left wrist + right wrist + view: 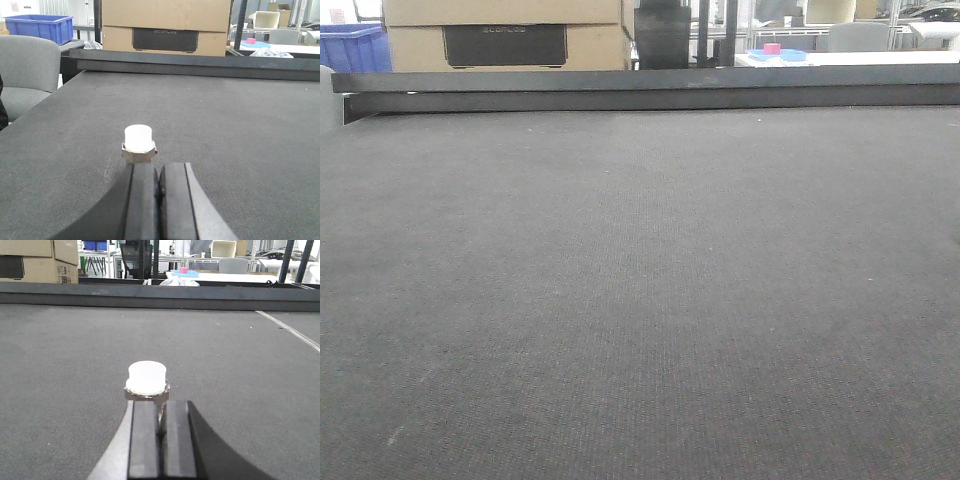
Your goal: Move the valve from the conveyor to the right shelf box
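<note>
- Dark grey woven belt of the conveyor [640, 300] fills the front view and runs back to a long dark metal rail [650, 90] along its far edge
- In the left wrist view a valve [139, 144], with a white round cap on a metallic hex base, stands upright on the belt just ahead of the left gripper [159, 167], a little left of its centre line
- The left gripper's 2 dark pads are clenched flat against each other; whether their tips touch the valve cannot be told
- In the right wrist view a like valve [146, 379] stands upright at the tips of the right gripper [160, 405], its base overlapping the left pad's tip
- The right pads are pressed together too, with a thin slit at the tips; whether they pinch any part of the valve cannot be told
- Whether the 2 wrist views show 1 valve or 2 cannot be told
- Open belt lies on every side of the valve, well short of the rail
- The belt's left edge runs beside a grey chair [27, 70]; a pale strip [290, 330] crosses the belt far right
- Beyond the rail stand a cardboard box [165, 25] and a blue crate [40, 27]
</note>
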### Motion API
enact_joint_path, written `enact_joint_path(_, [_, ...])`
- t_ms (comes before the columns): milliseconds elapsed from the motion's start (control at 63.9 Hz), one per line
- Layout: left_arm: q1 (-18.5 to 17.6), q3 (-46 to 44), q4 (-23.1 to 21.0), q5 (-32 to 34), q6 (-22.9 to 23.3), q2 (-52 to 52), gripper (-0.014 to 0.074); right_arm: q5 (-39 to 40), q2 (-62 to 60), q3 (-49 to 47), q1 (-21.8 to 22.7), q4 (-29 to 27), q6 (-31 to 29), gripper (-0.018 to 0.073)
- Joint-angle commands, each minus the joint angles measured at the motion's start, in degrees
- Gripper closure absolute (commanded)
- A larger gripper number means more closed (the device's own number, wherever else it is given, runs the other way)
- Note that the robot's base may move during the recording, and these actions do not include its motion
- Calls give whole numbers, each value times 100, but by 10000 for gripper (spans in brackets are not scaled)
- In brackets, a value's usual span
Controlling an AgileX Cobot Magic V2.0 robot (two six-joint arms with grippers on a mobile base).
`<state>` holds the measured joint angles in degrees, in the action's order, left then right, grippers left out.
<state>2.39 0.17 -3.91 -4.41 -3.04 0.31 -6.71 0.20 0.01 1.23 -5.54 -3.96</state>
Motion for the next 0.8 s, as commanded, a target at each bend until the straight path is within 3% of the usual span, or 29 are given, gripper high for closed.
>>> enact_joint_path(0, [28, -17, 2, 76, 31, -31, 707, 122, -20, -1, 35, 19, 2, 722])
enact_joint_path(782, [29, -17, 2, 206, 31, -31, 707, 362, -20, -1, 35, 19, 2, 722])
